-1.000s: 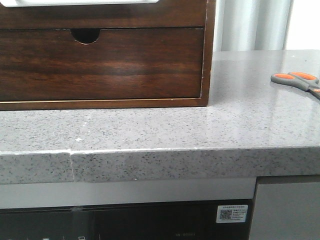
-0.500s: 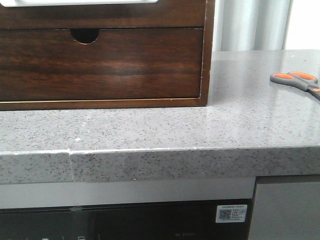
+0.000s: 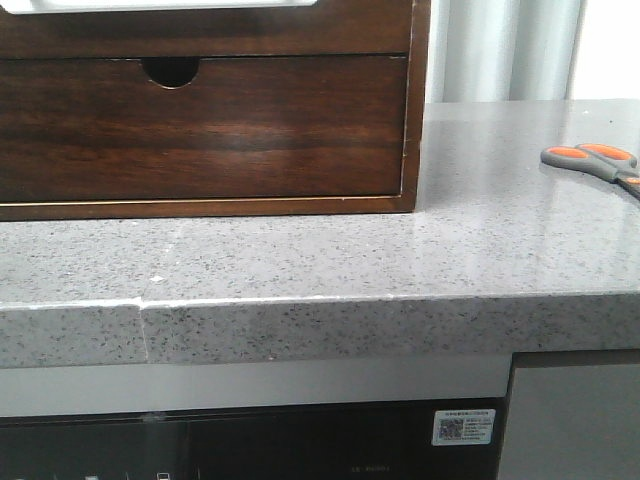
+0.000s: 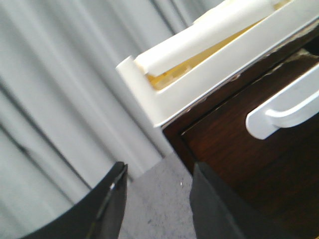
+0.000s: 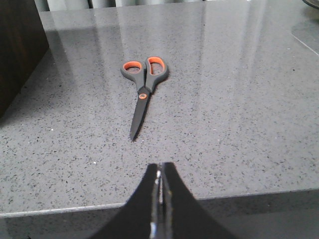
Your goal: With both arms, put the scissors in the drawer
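Scissors [image 3: 598, 162] flat on bench [image 3: 400, 255], far right, well apart from drawer [image 3: 200, 125] in wooden cabinet [image 3: 418, 60] at left-back.

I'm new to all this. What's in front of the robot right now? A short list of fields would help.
scissors: lying flat and closed on the grey stone counter, untouched
drawer: dark brown, shut, white handle
white tray: on top of the cabinet
left gripper: open, near the drawer front
right gripper: shut, short of the scissors
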Controlling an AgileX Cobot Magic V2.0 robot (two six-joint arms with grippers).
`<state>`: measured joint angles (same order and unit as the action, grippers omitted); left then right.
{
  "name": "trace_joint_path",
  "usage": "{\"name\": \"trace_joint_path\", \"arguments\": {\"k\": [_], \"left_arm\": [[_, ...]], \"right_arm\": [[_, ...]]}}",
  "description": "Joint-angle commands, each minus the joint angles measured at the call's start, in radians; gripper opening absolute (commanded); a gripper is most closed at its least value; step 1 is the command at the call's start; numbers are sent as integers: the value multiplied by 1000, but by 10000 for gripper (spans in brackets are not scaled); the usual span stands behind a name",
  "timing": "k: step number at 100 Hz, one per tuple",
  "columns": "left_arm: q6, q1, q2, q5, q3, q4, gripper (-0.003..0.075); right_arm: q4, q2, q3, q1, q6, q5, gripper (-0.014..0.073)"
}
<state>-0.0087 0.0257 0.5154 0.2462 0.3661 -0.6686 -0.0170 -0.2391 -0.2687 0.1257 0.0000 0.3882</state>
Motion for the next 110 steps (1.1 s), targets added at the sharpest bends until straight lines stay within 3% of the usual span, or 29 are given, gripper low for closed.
{"name": "trace_joint_path", "arguments": {"k": [1, 12, 28, 44, 77, 110], "left_arm": [[-21, 20, 69, 176, 51, -107, 328], [-14, 75, 148, 235, 59, -135, 414], [70, 161, 246, 233, 65, -241, 414], [135, 224, 331, 229, 96, -244, 414], [257, 238, 486, 198, 218, -246, 413], [445, 238, 571, 233, 236, -248, 410]], "right_arm": [[1, -20, -35, 5, 0, -74, -106], [1, -20, -35, 5, 0, -74, -106], [1, -20, -35, 5, 0, -74, -106], [1, -20, -35, 5, 0, -74, -106], [1, -20, -29, 5, 0, -78, -106], [1, -20, -29, 5, 0, -78, -106]]}}
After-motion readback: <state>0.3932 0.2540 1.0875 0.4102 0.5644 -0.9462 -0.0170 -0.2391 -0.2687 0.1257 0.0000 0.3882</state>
